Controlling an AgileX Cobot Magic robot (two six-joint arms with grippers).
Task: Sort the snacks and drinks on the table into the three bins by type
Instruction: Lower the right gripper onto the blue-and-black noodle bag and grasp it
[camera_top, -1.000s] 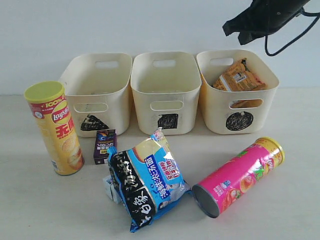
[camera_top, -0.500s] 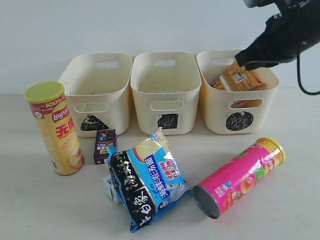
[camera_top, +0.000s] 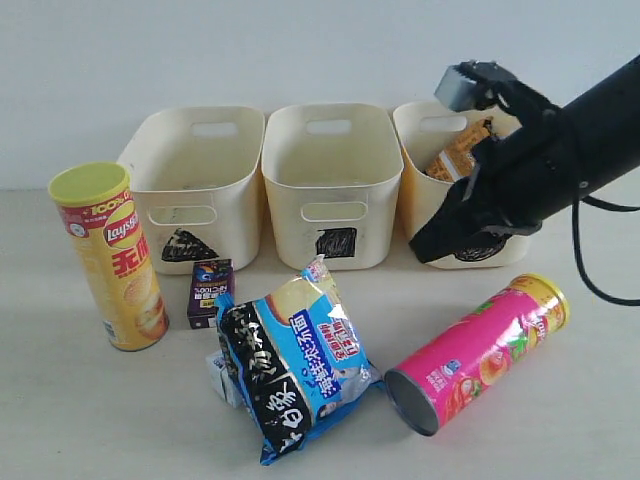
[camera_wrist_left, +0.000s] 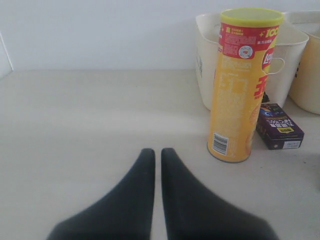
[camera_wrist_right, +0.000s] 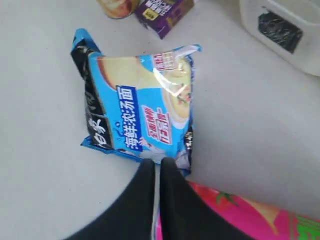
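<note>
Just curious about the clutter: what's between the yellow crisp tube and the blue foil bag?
A small dark purple carton, plain in the exterior view.

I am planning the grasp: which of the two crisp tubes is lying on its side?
The pink tube lies on its side, in front of the right bin. The yellow Lay's tube stands upright at the far left.

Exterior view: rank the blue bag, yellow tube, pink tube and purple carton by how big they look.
1. blue bag
2-3. yellow tube and pink tube: these look about alike. The pink one lies angled toward the camera, so I won't rank them.
4. purple carton, clearly the smallest.
</note>
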